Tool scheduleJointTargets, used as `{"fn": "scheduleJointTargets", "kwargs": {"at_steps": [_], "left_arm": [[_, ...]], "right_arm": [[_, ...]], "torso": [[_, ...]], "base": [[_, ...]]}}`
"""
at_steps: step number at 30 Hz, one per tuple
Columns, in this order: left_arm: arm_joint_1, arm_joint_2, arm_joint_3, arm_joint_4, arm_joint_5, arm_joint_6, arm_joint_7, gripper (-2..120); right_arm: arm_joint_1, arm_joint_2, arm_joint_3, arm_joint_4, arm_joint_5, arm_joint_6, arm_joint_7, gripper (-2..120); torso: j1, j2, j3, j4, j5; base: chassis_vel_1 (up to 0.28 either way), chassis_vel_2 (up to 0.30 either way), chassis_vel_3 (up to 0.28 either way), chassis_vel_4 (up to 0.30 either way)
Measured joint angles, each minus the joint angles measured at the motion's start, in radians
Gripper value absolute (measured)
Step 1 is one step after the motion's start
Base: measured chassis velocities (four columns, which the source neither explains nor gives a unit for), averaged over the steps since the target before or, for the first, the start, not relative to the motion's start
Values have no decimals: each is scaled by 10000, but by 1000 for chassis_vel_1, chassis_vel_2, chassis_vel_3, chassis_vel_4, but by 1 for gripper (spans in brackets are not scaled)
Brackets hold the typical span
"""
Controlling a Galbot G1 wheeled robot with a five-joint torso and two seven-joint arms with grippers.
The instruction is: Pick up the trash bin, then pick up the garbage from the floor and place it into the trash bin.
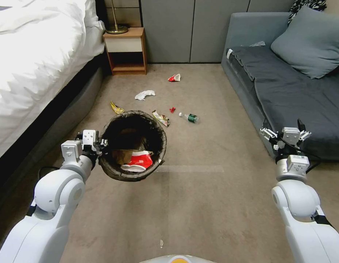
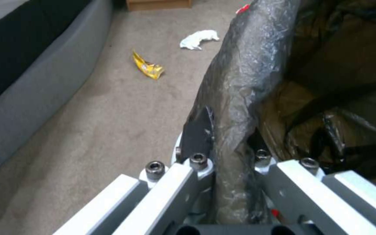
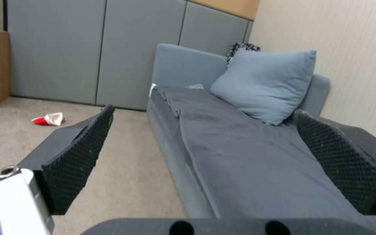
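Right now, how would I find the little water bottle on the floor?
Start at the grey sofa and look at the carpet beside its front. The bottle lies on its side there, just past the trash bin. It's the only clear litter, with a green label.

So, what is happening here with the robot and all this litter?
The robot is cleaning the floor. Its left gripper is shut on the rim of the trash bin and holds it up beside the bed. A red-and-white cup and brown paper are already inside. On the carpet lie a tissue, a yellow wrapper, another wrapper, a small red scrap, a bottle and a crushed cup. The right gripper is open and empty near the sofa.
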Motion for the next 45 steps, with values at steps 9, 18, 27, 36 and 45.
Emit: {"fn": "scheduleJointTargets", "kwargs": {"at_steps": [9, 18, 27, 36, 45], "left_arm": [[56, -59, 64, -70, 8, 0, -79, 1], [-18, -1, 52, -93, -26, 0, -77, 1], [-10, 16, -3, -95, -20, 0, -40, 1], [-37, 6, -3, -58, -11, 0, -24, 1], [-89, 17, -20, -31, -51, 0, -39, 1]], "right_arm": [[-154, 36, -31, 56, -14, 52, -10, 100], [-233, 31, -49, 72, -14, 65, -9, 100], [-217, 33, -48, 57, -23, 66, 2, 100], [-211, 35, -69, 35, -26, 66, 8, 100], [-188, 34, -109, 8, -31, 60, -18, 100]], "torso": [[-1, 0, 0, 1, 0], [-1, 0, 0, -1, 0], [0, 0, 0, 1, -2], [-1, 0, -1, 0, -1], [-1, 0, -1, 0, 1]], "base": [[-32, 41, 36, -34], [-111, 92, 104, -112], [-110, 103, 111, -106], [-109, 102, 104, -117], [-102, 111, 97, -98]]}}
